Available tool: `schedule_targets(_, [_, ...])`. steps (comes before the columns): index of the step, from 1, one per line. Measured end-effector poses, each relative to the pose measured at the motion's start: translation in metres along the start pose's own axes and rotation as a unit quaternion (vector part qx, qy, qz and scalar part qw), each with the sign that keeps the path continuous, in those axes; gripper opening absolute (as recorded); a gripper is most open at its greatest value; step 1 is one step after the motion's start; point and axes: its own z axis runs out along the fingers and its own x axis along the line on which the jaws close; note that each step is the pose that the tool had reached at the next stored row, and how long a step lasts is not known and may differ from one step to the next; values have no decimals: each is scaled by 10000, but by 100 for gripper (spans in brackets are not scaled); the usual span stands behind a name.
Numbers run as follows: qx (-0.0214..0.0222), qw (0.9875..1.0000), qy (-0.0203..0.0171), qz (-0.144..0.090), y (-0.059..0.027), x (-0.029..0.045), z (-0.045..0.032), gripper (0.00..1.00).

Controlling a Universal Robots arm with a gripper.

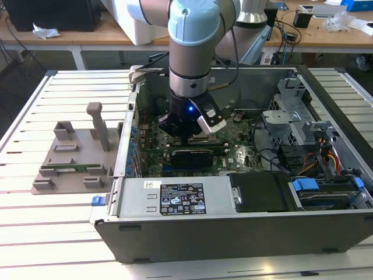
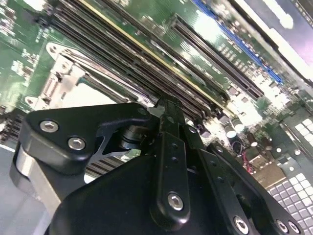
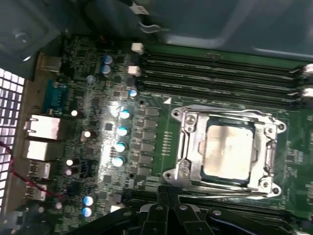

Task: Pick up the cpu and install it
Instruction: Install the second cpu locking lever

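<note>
One small silvery square cpu (image 3: 228, 150) already lies inside the metal socket frame (image 3: 188, 147) on the green motherboard (image 3: 161, 73). The black gripper (image 2: 168, 110) hovers just beside it, fingers closed together, empty. Seating looks done; the frame seems latched.

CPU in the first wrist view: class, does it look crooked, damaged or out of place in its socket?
Nothing stands out. The CPU lies flat and square inside the socket frame, its edges parallel to the frame, with no visible damage. The hand is beside the socket, apart from the chip.
</note>
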Motion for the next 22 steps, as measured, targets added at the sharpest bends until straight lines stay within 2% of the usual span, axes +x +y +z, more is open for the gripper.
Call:
schedule_targets(4, [1,9999,9,-100,22,35,8,11])
schedule_targets(10, [2,9996,26,-295,124,23,29,11])
schedule_targets(17, [-5,9993,32,-384,157,14,89,11])
schedule_targets(19, [-4,9992,28,-387,159,13,72,11])
schedule_targets(22, [-3,9992,27,-389,171,14,-15,11])
